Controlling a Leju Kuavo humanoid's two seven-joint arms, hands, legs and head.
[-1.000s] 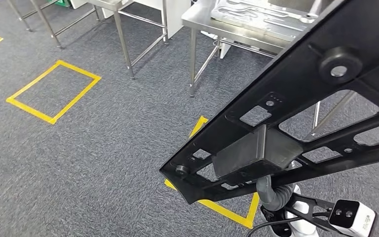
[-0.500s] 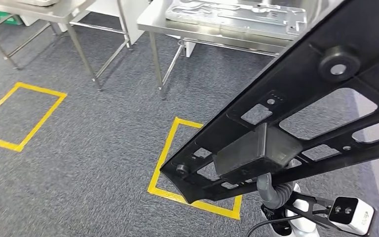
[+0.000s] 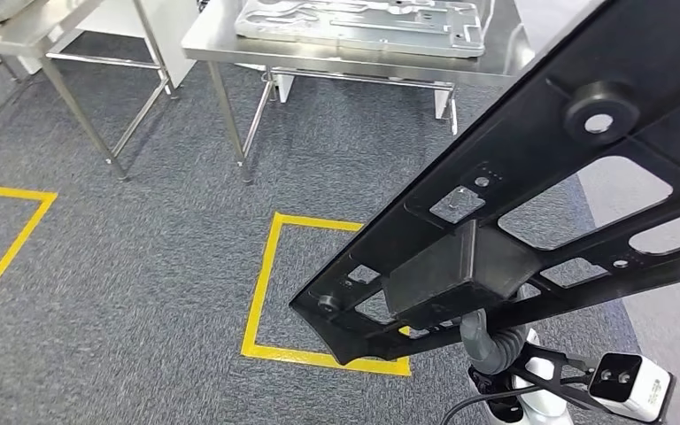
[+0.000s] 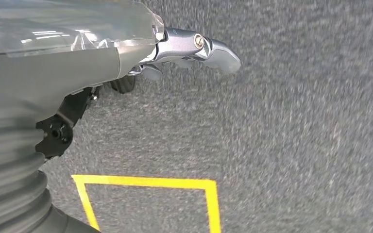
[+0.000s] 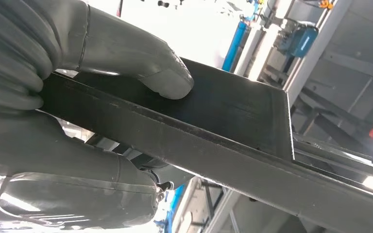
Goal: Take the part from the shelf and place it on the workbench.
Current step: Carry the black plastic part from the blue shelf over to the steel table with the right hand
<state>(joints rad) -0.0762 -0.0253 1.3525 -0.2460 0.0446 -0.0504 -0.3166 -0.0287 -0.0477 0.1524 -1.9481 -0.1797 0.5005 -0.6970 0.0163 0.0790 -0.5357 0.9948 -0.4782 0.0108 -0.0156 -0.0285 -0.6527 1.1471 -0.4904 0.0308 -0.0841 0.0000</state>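
A long black frame part (image 3: 531, 177) with cut-outs and a boxy block underneath crosses the right half of the head view, held up over the carpet. My right hand (image 5: 43, 63) grips its edge, with the thumb pressed on one face of the part (image 5: 223, 126) and the fingers wrapped under it. In the head view the part hides that hand, and just the grey ribbed wrist (image 3: 489, 343) shows below it. The steel workbench (image 3: 212, 44) stands ahead at the top centre. My left hand (image 4: 126, 58) hangs over the carpet and holds nothing, its fingers apart.
A silver machined plate (image 3: 354, 27) lies on the workbench. A second steel table (image 3: 18, 31) stands at the upper left. A yellow tape square (image 3: 261, 274) marks the carpet in front of the workbench, and another tape line (image 3: 9, 239) lies at the left.
The camera has turned: the workbench and the yellow squares have shifted left and nearer in the picture. The part stays in the same place in my right hand.
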